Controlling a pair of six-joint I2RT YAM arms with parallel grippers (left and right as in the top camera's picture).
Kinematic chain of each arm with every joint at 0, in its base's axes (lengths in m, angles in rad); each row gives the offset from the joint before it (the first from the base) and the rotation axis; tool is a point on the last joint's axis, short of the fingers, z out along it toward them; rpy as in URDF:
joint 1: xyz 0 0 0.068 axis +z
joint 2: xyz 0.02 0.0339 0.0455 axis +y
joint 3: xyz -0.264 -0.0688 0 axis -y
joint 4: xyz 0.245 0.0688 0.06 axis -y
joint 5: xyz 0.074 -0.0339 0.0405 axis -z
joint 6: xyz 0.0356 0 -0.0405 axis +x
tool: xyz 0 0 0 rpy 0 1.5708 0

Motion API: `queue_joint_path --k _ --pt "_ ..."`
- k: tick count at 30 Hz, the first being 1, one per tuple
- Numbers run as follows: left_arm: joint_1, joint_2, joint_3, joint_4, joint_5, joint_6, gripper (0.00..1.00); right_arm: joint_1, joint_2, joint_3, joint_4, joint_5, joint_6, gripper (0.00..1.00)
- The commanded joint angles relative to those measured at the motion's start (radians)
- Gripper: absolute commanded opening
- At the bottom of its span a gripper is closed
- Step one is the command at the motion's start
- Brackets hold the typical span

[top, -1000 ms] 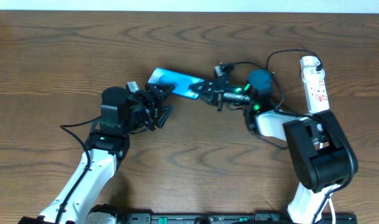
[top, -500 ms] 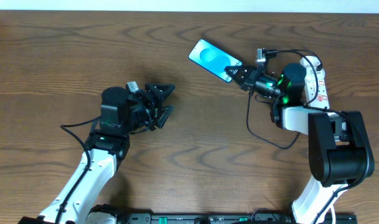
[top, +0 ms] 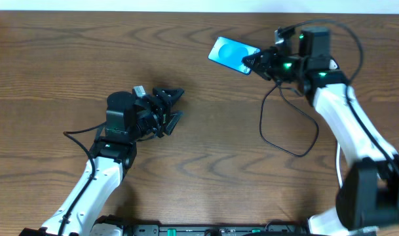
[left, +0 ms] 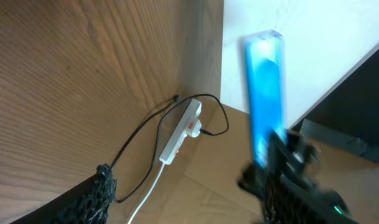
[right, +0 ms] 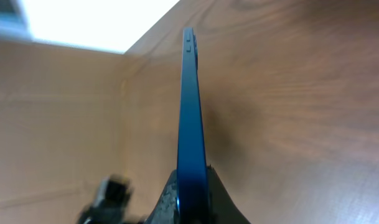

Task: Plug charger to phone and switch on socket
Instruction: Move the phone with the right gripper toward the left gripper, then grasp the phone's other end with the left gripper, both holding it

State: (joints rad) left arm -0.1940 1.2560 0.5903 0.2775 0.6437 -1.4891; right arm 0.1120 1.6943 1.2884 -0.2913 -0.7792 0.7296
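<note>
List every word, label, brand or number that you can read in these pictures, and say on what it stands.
No text can be read in any view.
On the phone: the screen shows only a light-blue field with a teal circle; any writing is too small or blurred to read.
On the power strip: small red marks, too small to read.

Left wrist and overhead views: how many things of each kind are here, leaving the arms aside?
slim rectangular blue-screened smartphone: 1
long thin black charger cable: 1
white elongated plastic power strip: 1
Total: 3
</note>
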Motion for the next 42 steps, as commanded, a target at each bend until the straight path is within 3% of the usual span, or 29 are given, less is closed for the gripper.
queue_joint_path --k 1,4,8,11,18,23,27,42 --pt "-0.004 0.004 0.005 0.001 -0.016 0.005 0.77 0.014 -0.067 0.03 -0.103 -0.183 -0.012 0.01" --pt "-0.004 0.004 0.005 0.001 -0.016 0.005 0.77 0.036 -0.065 0.012 -0.223 -0.216 0.004 0.01" --pt "-0.004 0.004 0.005 0.001 -0.015 -0.014 0.77 0.074 -0.065 -0.103 -0.206 -0.229 0.145 0.01" --pt "-0.004 0.004 0.005 0.001 -0.01 -0.061 0.77 0.095 -0.065 -0.219 -0.046 -0.231 0.288 0.01" --pt "-0.004 0.004 0.005 0.001 0.021 -0.131 0.77 0.148 -0.065 -0.473 0.451 -0.216 0.818 0.01" --pt "-0.004 0.004 0.005 0.001 0.042 -0.136 0.77 0.205 -0.065 -0.528 0.632 -0.21 1.001 0.01" --pt "-0.004 0.004 0.005 0.001 0.048 -0.136 0.77 0.258 -0.065 -0.528 0.753 -0.183 1.03 0.01" --pt "-0.004 0.004 0.005 0.0 0.003 -0.136 0.77 0.348 -0.065 -0.528 0.835 -0.157 1.155 0.01"
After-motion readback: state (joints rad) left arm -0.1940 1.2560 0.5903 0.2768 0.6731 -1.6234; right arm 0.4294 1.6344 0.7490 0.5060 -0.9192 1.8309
